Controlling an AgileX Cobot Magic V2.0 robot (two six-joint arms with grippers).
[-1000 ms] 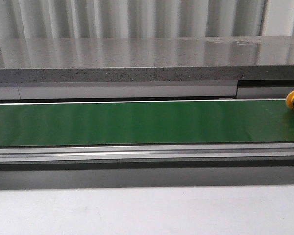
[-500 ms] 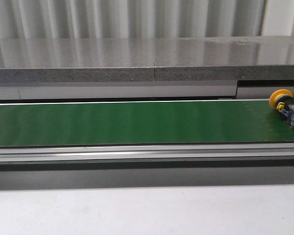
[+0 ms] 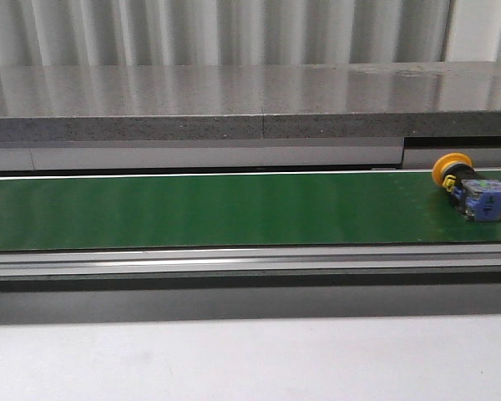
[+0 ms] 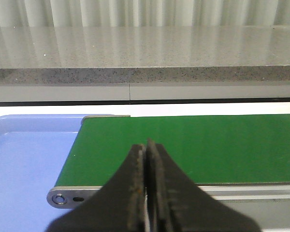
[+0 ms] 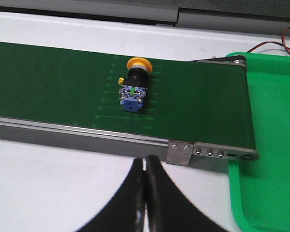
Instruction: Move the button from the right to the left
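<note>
The button (image 3: 470, 189) lies on its side near the right end of the green belt (image 3: 234, 209), yellow head toward the far wall. Both the left gripper (image 4: 146, 193) and right gripper (image 5: 145, 193) hover with jaws closed, empty.

Even, diffuse overhead light on my feeds; nothing dim, no hard shadows. Front view: the grey stone ledge (image 3: 234, 96) carries soft vertical reflections of the ribbed wall behind, with a brighter glare patch toward its right end. The green belt (image 3: 192, 209) shows faint vertical banding. The button (image 3: 470, 189) reads slightly soft, its blue block smeared. Left wrist view: the left pincer (image 4: 146, 193) is a dark, unfocused silhouette; the ledge is crisp. Right wrist view: the right pincer (image 5: 145, 198) is likewise black and blurred, while belt and button stay sharp. Only a thin shadow beneath the button.
</note>
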